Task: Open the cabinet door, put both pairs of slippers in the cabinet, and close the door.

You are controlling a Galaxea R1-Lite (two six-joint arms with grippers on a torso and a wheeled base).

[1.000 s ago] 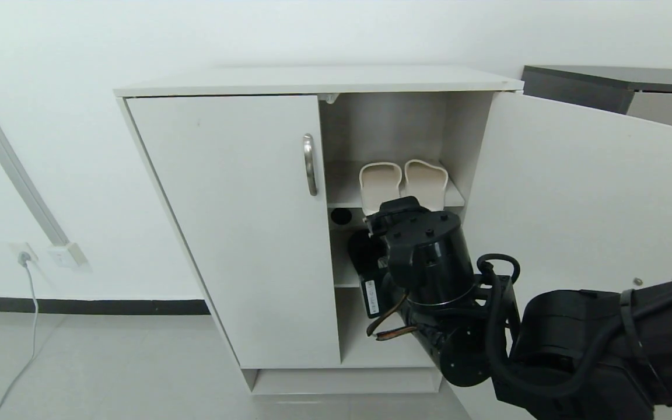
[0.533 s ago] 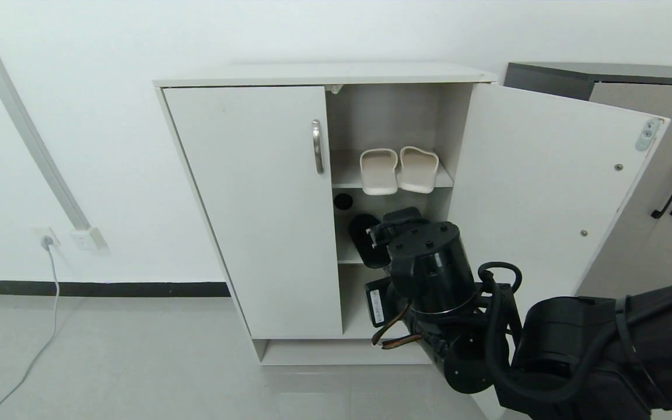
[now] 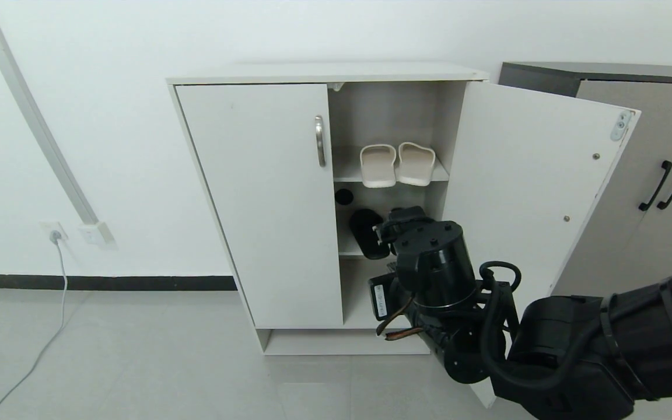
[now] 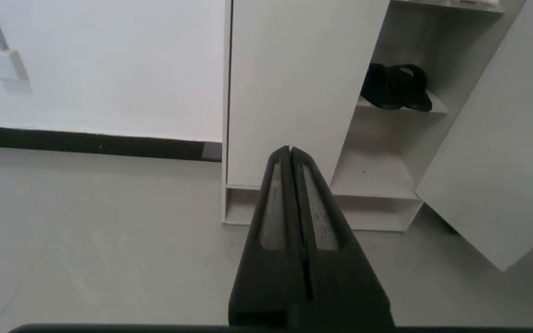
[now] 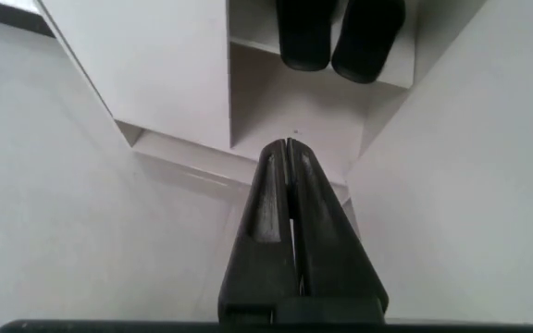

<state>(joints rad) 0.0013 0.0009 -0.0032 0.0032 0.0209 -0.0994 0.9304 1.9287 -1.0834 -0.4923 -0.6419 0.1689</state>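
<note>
The white cabinet [image 3: 260, 198] has its left door closed and its right door [image 3: 522, 186] swung open. A beige pair of slippers [image 3: 397, 164] rests on the upper shelf. A black pair of slippers [image 3: 368, 233] [image 4: 396, 88] [image 5: 340, 32] lies on the middle shelf. My right arm [image 3: 429, 262] is in front of the open compartment, below the black pair. My right gripper [image 5: 290, 146] is shut and empty, apart from the slippers. My left gripper [image 4: 290, 153] hangs shut and empty over the floor, well short of the cabinet.
A grey cabinet [image 3: 651, 175] with black handles stands just behind the open door. A wall socket with a cable [image 3: 56, 236] and a slanted conduit [image 3: 32, 116] sit to the left. Bare grey floor [image 3: 137, 361] lies before the cabinet.
The whole head view has pulled back and shifted, so the cabinet looks smaller and the grey cabinet has come into sight. The right arm now sits lower and farther from the shelves.
</note>
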